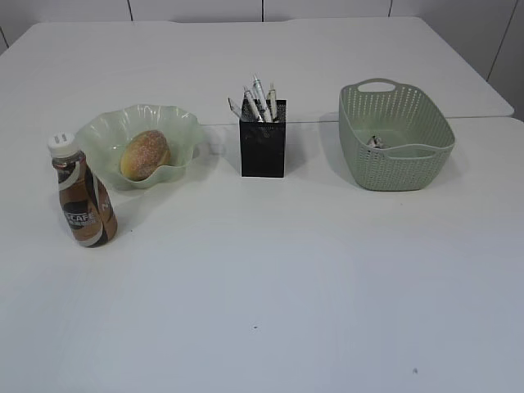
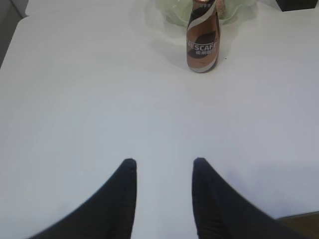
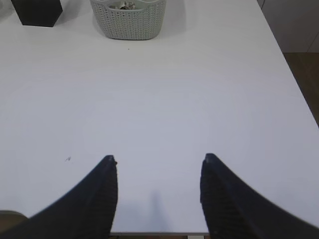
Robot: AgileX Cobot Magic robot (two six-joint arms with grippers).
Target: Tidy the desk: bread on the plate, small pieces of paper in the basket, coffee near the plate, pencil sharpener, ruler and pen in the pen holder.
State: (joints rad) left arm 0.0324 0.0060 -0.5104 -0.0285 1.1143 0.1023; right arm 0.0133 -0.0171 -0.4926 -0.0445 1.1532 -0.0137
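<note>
The bread lies in the pale green ruffled plate at the left of the desk. Just in front and left of the plate stands the coffee bottle, also in the left wrist view as the coffee. The black pen holder in the middle holds several pens; ruler and pencil sharpener cannot be told apart. The basket at the right holds crumpled paper. My left gripper and right gripper are both open and empty over bare desk, outside the exterior view.
The desk's right edge and near edge show in the right wrist view, with floor beyond. The basket and the pen holder stand at the far side there. A second table adjoins behind.
</note>
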